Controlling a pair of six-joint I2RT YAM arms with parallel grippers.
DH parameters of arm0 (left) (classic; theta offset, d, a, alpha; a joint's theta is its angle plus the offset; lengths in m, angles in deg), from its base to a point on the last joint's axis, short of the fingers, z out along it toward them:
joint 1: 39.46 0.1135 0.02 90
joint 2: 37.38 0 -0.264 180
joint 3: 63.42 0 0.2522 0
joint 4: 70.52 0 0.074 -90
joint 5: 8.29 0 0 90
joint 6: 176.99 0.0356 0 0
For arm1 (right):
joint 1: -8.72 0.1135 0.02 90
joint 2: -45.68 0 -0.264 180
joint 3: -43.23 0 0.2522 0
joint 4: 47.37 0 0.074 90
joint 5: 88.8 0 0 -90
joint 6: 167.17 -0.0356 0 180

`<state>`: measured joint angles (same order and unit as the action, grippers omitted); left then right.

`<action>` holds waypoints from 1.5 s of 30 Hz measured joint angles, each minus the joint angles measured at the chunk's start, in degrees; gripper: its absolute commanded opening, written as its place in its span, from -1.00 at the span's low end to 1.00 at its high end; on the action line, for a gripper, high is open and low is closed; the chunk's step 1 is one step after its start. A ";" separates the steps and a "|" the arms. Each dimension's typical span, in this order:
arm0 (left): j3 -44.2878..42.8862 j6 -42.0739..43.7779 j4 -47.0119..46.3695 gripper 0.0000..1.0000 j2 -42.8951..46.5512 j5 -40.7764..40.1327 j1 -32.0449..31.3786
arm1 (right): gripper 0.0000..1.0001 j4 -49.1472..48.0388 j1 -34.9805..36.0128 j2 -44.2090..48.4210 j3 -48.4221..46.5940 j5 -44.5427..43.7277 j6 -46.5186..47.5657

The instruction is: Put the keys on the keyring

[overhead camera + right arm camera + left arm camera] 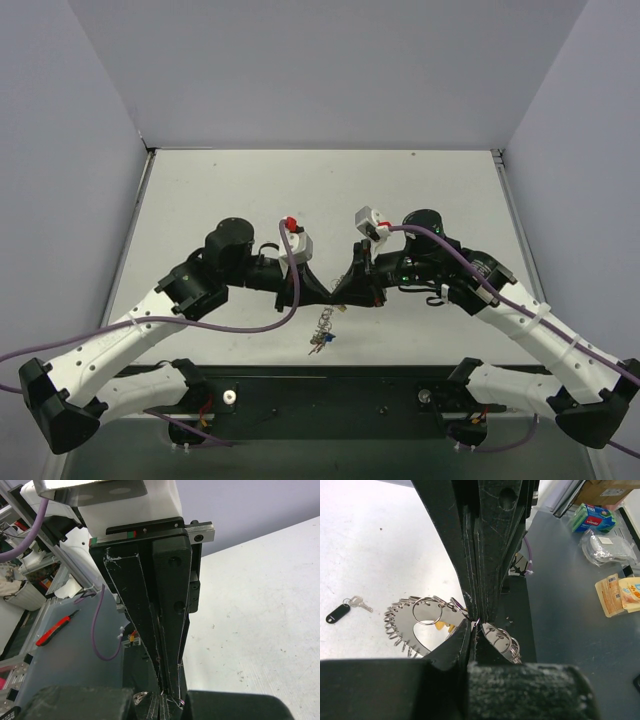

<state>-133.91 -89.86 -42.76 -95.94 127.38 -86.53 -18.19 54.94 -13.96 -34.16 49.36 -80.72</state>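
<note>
Keyring (395,624): sits right at the meeting fingertips, and its ribbed coil shows on both sides of the left fingers (451,650).
Keys (321,343): bunched at the ring's near end, close to the black base rail (330,385).
Left gripper (326,298): fingers pressed together, clamped on the keyring's rim.
Right gripper (346,298): fingers together, tip to tip with the left; what they nip cannot be told.
Room: the table (250,190) is wide and bare beyond the arms. A black-tagged key (340,612) lies well apart.

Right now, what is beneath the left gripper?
The keyring, rim showing, with a yellow key head inside. The left gripper covers its middle and whatever it pinches.
</note>
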 measured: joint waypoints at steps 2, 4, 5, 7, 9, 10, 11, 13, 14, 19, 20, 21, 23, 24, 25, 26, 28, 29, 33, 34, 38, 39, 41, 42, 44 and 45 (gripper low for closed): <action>0.00 0.22 -0.02 -1.00 -0.02 -0.09 -0.31 | -1.00 0.44 0.00 0.00 -0.17 -0.09 -0.02; 0.00 0.37 -0.04 -1.00 0.02 -0.59 -0.57 | -0.89 0.70 0.07 0.07 -0.24 -0.79 -0.04; 0.02 0.37 -0.07 -1.00 0.04 -0.90 -0.66 | -0.79 0.76 0.07 0.13 -0.24 -1.29 -0.07; 0.42 0.28 -0.59 -1.00 0.46 -2.43 -0.90 | -0.34 0.76 0.07 0.42 -0.24 -2.84 -0.22; 1.88 -0.24 -2.32 -1.00 1.66 -3.87 -1.03 | -0.01 0.37 0.61 1.01 -0.24 -4.81 -0.42; 3.23 -0.81 -3.69 -1.00 2.75 -5.01 -1.29 | 0.24 0.02 0.68 1.27 -0.24 -5.64 -0.81; 4.98 -1.51 -5.31 -1.00 4.13 -6.16 -1.44 | 0.34 -0.63 0.74 1.70 -0.20 -7.08 -0.63; 8.02 -2.91 -7.80 -1.00 6.58 -7.80 -2.16 | 0.55 -3.21 0.70 2.64 0.07 -10.03 -0.81; 9.57 -3.58 -8.96 -1.00 7.82 -8.63 -2.54 | 0.60 -4.22 0.68 3.21 0.39 -11.10 -0.94; 16.76 -7.30 -15.43 -1.00 13.16 -14.99 -2.82 | 0.82 -8.90 0.57 8.39 4.50 -17.90 -1.57; 18.53 -8.04 -17.27 -1.00 14.25 -16.59 -2.82 | 0.83 -9.62 0.35 9.44 5.46 -19.54 -1.86; 20.22 -8.81 -18.53 -1.00 15.32 -18.25 -2.82 | 0.84 -10.10 0.20 10.23 6.34 -21.07 -2.27; 22.91 -10.03 -20.06 -1.00 17.07 -21.22 -2.82 | 0.84 -11.02 -1.29 10.95 8.00 -23.43 -3.06; 24.00 -10.40 -20.79 -1.00 17.73 -22.62 -2.82 | 0.84 -11.45 -2.69 10.95 8.83 -24.35 -4.02; 24.81 -10.62 -21.20 -1.00 18.29 -23.93 -2.82 | 0.84 -11.76 -4.70 10.78 9.62 -24.94 -5.18; 25.40 -10.91 -21.40 -1.00 18.73 -25.11 -2.82 | 0.84 -12.22 -7.85 10.23 10.78 -25.53 -6.64; 26.12 -11.13 -21.79 -1.00 19.28 -26.80 -2.80 | 0.83 -12.57 -12.63 8.81 12.59 -26.58 -8.96; 26.34 -11.17 -21.86 -1.00 19.50 -27.52 -2.78 | 0.82 -12.85 -15.15 7.52 13.70 -26.99 -10.10; 26.51 -11.34 -21.99 -1.00 19.58 -28.59 -2.19 | 0.74 -12.22 -22.16 -0.68 16.57 -30.12 -14.75; 26.51 -11.34 -22.01 -1.00 19.56 -28.57 -1.88 | 0.73 -11.91 -23.02 -3.30 16.57 -31.45 -15.52; 26.51 -11.47 -22.01 -1.00 19.56 -27.80 -0.17 | 0.63 -10.12 -23.78 -13.88 15.39 -34.49 -16.50; 26.51 -11.50 -22.01 -1.00 19.56 -27.43 0.46 | 0.51 -9.99 -23.80 -16.92 14.60 -34.91 -16.44; 26.51 -11.54 -21.97 -1.00 19.67 -26.82 1.49 | 0.38 -10.21 -23.96 -22.21 13.29 -35.12 -15.93; 26.51 -11.54 -21.97 -1.00 19.78 -26.56 1.84 | 0.33 -10.47 -24.17 -24.37 12.94 -35.04 -15.69; 26.51 -11.58 -21.99 -1.00 20.02 -26.01 2.23 | 0.23 -11.21 -24.57 -27.65 12.70 -34.47 -15.28; 26.51 -11.58 -21.99 -1.00 20.13 -25.81 2.29 | 0.20 -11.54 -24.92 -29.05 12.68 -34.21 -14.99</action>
<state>-107.39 -101.44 -64.74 -75.81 101.57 -84.24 -29.73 30.02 -43.01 -21.49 15.16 -95.71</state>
